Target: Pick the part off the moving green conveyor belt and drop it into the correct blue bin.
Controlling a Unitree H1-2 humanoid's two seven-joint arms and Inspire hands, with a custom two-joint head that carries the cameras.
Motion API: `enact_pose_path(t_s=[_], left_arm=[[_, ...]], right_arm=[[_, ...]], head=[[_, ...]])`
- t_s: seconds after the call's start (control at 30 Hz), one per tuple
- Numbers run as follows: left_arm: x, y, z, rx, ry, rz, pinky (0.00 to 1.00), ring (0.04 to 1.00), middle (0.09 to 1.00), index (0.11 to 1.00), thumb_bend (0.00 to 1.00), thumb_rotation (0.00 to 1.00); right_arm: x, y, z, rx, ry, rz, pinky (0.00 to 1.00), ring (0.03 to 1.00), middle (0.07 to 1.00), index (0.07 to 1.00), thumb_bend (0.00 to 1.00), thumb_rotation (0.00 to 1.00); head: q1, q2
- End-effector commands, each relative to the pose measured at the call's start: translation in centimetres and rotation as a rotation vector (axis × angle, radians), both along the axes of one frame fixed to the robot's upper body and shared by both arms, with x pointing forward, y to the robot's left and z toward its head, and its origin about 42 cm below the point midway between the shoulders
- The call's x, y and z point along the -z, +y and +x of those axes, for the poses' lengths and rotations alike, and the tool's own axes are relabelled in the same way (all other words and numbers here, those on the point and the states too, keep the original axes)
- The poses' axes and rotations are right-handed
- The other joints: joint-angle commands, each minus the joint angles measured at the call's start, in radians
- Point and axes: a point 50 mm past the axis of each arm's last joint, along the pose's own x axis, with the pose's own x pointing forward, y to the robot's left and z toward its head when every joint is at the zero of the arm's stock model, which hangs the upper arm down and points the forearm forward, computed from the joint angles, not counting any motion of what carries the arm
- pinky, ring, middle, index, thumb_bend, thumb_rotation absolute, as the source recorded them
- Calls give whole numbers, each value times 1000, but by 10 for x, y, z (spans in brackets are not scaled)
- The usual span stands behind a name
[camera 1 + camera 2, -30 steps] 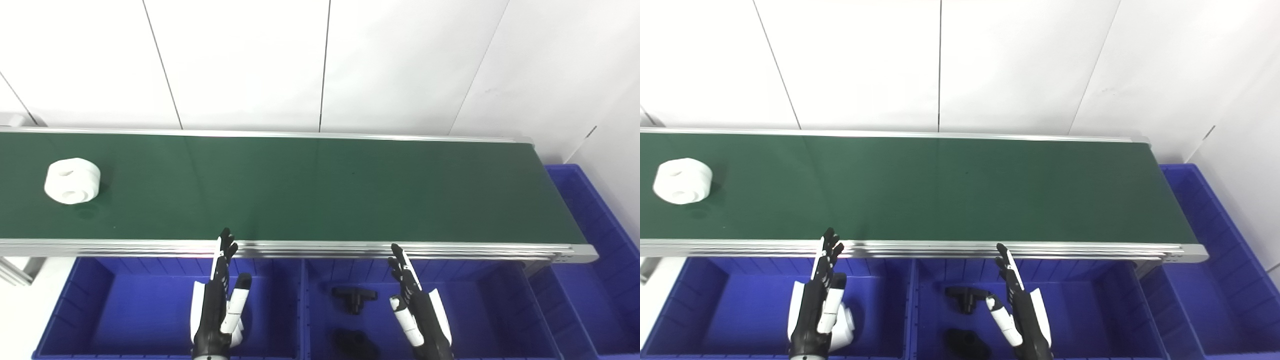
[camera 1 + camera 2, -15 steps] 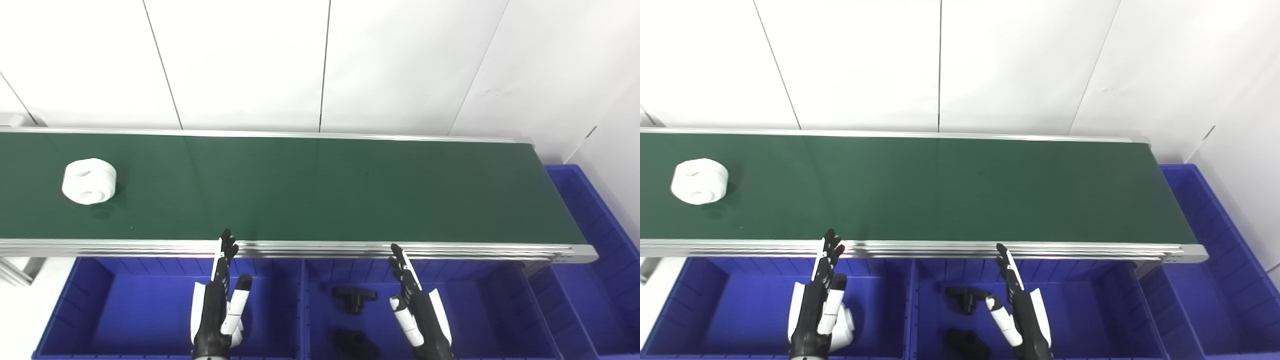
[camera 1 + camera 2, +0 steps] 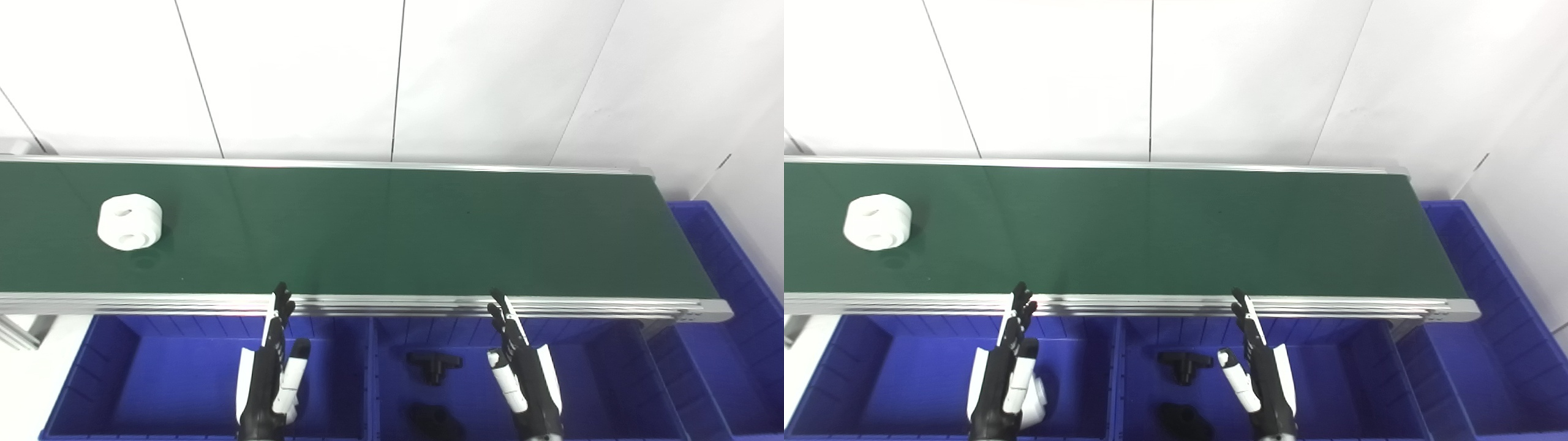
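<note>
A white round part (image 3: 129, 222) with two holes rides on the green conveyor belt (image 3: 392, 233) at its left end. My left hand (image 3: 271, 373) hangs open over the left blue bin (image 3: 153, 380), fingers pointing up toward the belt's near rail, well to the right of the part. Over the middle blue bin (image 3: 588, 380) my right hand (image 3: 525, 373) is open too, holding nothing. A white part (image 3: 1036, 401) lies in the left bin, mostly hidden behind my left hand.
Two black parts lie in the middle bin: a T-shaped one (image 3: 433, 364) and a rounded one (image 3: 435, 419). A third blue bin (image 3: 729, 343) wraps the belt's right end. A white panelled wall stands behind the belt.
The white part has ridden rightward along the belt. My right hand has shifted a little to the right; my left hand has barely moved.
</note>
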Motion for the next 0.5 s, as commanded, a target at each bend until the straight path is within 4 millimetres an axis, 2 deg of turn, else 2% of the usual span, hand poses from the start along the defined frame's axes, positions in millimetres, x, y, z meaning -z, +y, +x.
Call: enact_pose_path(t_s=[0.0, 0.47], left_arm=[[-8, -2, 2, 6, -36, -15, 1000, 973, 999, 1000, 703, 986], [-8, -3, 4, 1, -29, -18, 1000, 976, 1000, 1000, 707, 989]], right_arm=[[-12, 4, 9, 15, -46, 19, 959, 954, 992, 970, 833, 946], [-8, 1, 9, 0, -44, 14, 953, 951, 993, 964, 849, 935]], head=[[0, -2], [24, -16]])
